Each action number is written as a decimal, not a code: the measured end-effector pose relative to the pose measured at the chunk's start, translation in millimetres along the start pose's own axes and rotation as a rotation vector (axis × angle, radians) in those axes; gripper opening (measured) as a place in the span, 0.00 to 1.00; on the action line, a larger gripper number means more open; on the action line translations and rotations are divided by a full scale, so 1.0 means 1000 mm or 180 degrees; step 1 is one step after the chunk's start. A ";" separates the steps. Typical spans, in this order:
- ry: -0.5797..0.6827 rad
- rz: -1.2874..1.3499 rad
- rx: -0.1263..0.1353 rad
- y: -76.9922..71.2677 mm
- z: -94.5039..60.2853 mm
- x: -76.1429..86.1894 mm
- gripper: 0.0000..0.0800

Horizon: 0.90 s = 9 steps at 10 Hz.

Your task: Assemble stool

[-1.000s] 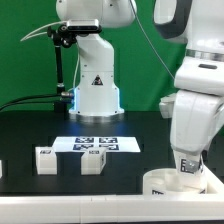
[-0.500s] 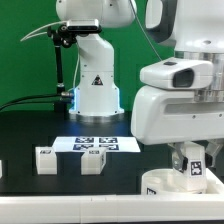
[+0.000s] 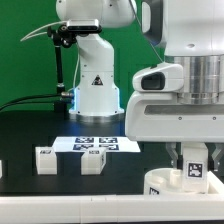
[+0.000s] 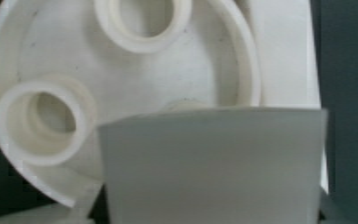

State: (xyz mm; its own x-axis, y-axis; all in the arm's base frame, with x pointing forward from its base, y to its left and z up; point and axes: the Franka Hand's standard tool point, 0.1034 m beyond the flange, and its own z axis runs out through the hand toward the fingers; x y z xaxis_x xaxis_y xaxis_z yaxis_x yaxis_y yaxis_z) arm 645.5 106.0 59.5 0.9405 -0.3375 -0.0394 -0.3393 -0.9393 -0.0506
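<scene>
Black table [image 3: 30, 132], leg [image 3: 193, 168] over seat disc [image 3: 160, 184]

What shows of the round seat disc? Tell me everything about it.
The seat disc is white, plastic-looking and round, with a raised rim. It lies flat on the black table at the exterior view's lower right, partly hidden by the white rail in front. The wrist view shows two raised ring sockets on its inner face. A tagged leg, held in the jaws, stands over it; whether they touch is unclear.
</scene>
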 end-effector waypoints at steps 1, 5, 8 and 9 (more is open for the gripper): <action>-0.0001 0.0133 0.0001 0.000 0.000 0.000 0.42; 0.0137 0.1826 0.0107 -0.001 0.000 -0.005 0.42; 0.0065 0.3530 0.0378 -0.001 0.001 -0.008 0.42; 0.0040 0.3726 0.0488 0.002 0.000 -0.005 0.42</action>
State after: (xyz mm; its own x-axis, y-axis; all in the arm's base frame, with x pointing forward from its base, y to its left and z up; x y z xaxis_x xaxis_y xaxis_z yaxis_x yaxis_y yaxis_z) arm 640.5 105.4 59.3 0.0548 -0.9898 -0.1315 -0.9932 -0.0405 -0.1095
